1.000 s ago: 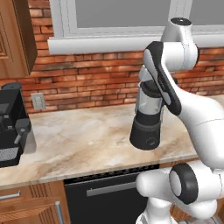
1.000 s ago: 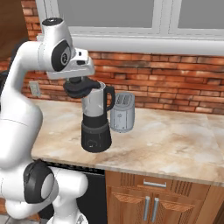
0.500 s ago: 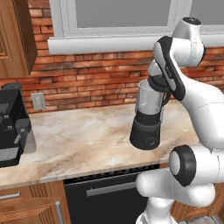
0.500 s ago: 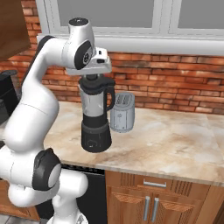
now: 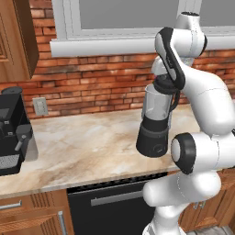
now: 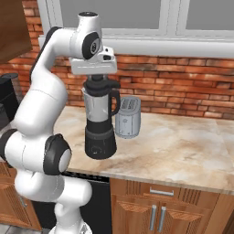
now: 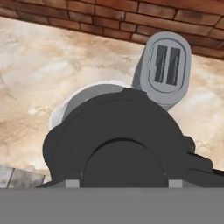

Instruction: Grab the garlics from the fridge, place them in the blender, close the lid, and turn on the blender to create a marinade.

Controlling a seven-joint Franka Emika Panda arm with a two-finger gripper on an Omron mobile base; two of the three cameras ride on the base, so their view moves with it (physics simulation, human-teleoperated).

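Note:
The blender (image 5: 155, 120) (image 6: 99, 123) stands on the marble counter, a clear tapered jar on a black cone base with its black handle toward the toaster. The black lid (image 6: 101, 86) (image 5: 164, 85) is held just above the jar's mouth, off to one side. My gripper (image 6: 101, 80) (image 5: 165, 81) hangs straight down over it, shut on the lid's raised centre. In the hand view the lid (image 7: 122, 131) spreads dark and round below the hand, with the jar's pale rim (image 7: 83, 97) showing behind it. The garlics are hidden and the fridge is out of view.
A grey two-slot toaster (image 6: 127, 118) (image 7: 166, 65) stands just behind the blender by the brick wall. A black coffee machine (image 5: 11, 131) sits at the counter's left end below a wood cabinet. A wall socket (image 5: 40, 106) is beside it.
My arm has swung over and carried the lid from beside the jar's rim to above the mouth, still off-centre. The blender and toaster have stayed put.

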